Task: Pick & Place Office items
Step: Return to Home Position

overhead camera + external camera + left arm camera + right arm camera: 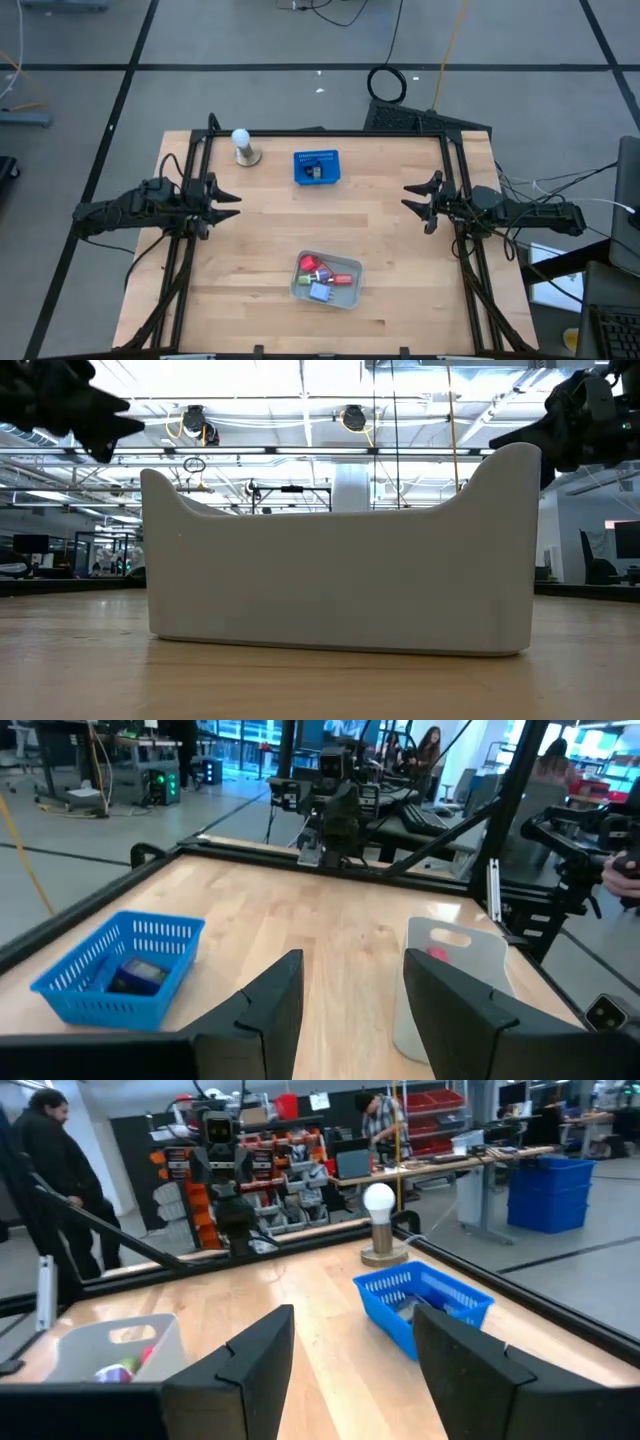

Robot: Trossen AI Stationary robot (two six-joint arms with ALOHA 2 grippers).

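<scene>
I keep my arms at the sides of the table, so nothing blocks the bins. The gray bin sits at 6 o'clock, the blue basket at 12. My left tool at 9 o'clock and right tool at 3 are both open and empty. The small office items lie inside the bins, so I judge the sorting finished.
</scene>
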